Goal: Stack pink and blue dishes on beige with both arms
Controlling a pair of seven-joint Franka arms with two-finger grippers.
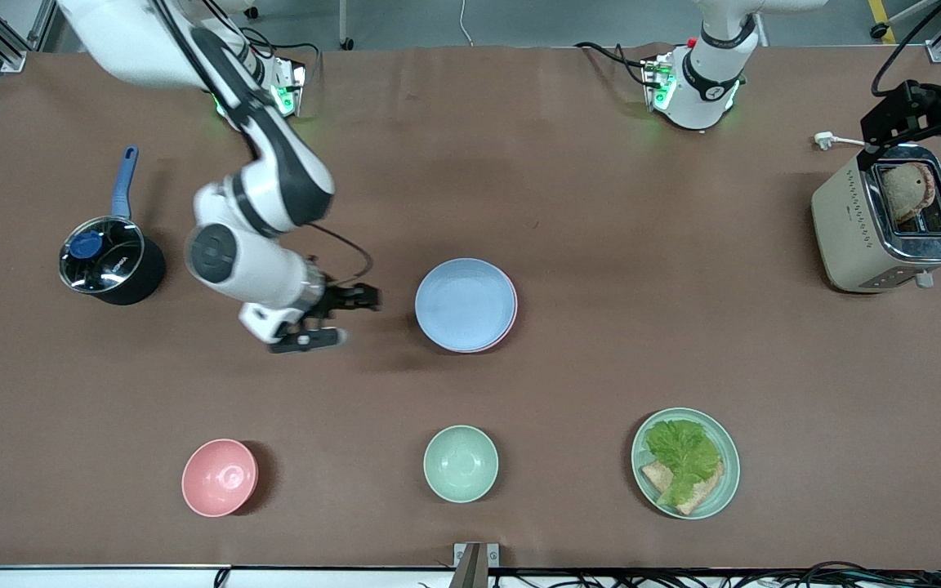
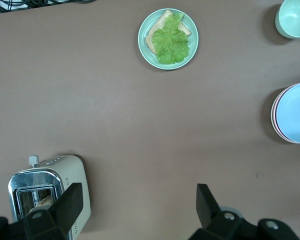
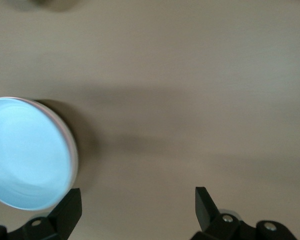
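The light blue plate (image 1: 464, 302) lies on the pale pink plate, whose rim (image 1: 512, 317) shows as a thin crescent at mid table. A beige plate's rim shows under the pink one, at the bottom of the stack. My right gripper (image 1: 348, 318) hovers open and empty just beside the stack, toward the right arm's end. In the right wrist view the blue plate (image 3: 27, 152) sits off to one side of the open right gripper (image 3: 137, 205). My left gripper (image 1: 913, 155) hangs open and empty above the toaster. The left wrist view shows the open left gripper (image 2: 138, 200), the blue plate (image 2: 296, 112) and the pink rim (image 2: 274, 116).
A beige toaster (image 1: 887, 220) holding bread stands at the left arm's end. A dark pot (image 1: 111, 261) with a blue handle stands at the right arm's end. Nearer the camera are a pink bowl (image 1: 220, 477), a mint bowl (image 1: 461, 463) and a mint plate (image 1: 728, 482) with lettuce and bread.
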